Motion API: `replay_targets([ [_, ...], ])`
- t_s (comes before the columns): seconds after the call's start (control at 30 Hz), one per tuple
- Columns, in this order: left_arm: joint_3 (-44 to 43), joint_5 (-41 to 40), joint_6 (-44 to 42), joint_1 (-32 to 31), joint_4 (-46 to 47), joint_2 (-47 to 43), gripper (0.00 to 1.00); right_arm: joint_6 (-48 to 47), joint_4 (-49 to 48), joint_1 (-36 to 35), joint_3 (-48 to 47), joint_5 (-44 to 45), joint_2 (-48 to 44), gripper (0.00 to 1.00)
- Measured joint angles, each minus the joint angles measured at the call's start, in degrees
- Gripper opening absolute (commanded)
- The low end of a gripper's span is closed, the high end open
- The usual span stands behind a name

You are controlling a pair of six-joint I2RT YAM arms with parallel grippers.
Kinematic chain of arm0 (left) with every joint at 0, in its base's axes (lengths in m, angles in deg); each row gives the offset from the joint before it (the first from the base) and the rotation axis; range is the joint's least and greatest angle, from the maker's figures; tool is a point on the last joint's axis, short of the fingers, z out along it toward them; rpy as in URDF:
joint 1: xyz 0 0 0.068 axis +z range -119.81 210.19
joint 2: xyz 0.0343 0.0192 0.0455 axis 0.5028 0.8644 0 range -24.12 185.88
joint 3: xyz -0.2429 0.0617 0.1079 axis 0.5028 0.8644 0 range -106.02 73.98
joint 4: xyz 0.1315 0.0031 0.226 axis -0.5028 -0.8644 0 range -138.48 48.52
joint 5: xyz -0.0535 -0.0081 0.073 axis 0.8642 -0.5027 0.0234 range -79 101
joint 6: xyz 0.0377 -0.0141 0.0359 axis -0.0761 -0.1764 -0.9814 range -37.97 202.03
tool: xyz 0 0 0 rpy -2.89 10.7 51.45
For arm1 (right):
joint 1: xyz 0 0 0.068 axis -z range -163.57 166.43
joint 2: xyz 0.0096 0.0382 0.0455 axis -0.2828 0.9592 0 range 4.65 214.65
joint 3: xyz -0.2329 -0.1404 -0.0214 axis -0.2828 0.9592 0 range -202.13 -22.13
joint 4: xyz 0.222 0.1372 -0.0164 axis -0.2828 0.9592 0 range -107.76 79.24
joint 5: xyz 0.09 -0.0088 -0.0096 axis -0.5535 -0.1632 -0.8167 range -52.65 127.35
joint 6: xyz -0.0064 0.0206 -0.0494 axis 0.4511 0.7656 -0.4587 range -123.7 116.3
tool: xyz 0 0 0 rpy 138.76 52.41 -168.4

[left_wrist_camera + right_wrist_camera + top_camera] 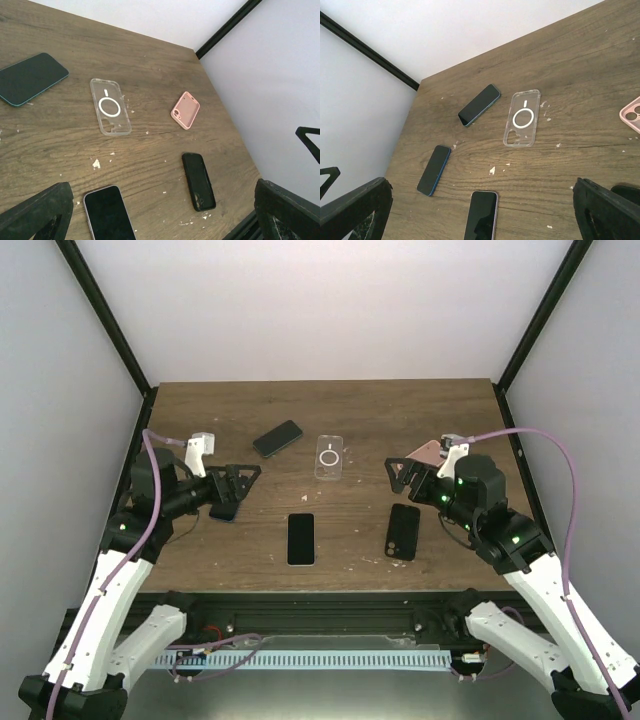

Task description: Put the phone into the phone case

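Three phones lie screen up on the wooden table: a pale-edged one near the front middle, a teal one further back and a blue one partly under my left gripper. A clear case with a white ring lies in the middle, a black case at the right and a pink case behind my right gripper. My left gripper is open and empty above the table's left side. My right gripper is open and empty above the right side. The pale-edged phone shows in both wrist views.
Small white flecks are scattered over the wood. White walls and black frame posts close in the table at the back and sides. The table's front edge runs just beyond the arm bases.
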Motion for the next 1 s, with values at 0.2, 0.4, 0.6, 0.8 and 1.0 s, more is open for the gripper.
replay_targets([
  [0.2,0.9,-0.4,0.1,0.0,0.2,-0.4,1.00,0.5,0.2,0.0,0.2,-0.2,-0.3,1.00],
  [0.4,2.2,-2.1,1.1,0.0,0.2,-0.4,1.00,1.1,0.2,-0.1,2.6,0.1,-0.6,1.00],
  [0.6,2.8,-1.9,1.2,0.0,0.0,3.7,0.97,-1.3,1.5,-0.1,3.3,1.9,4.7,1.00],
  [0.8,4.0,-0.9,-0.5,0.0,-0.7,6.2,0.93,-4.0,6.8,-0.2,1.6,8.3,18.4,0.91],
  [1.0,6.3,-0.4,-2.0,0.0,-0.2,5.0,0.93,-9.4,6.5,1.2,1.9,10.8,26.4,0.63],
])
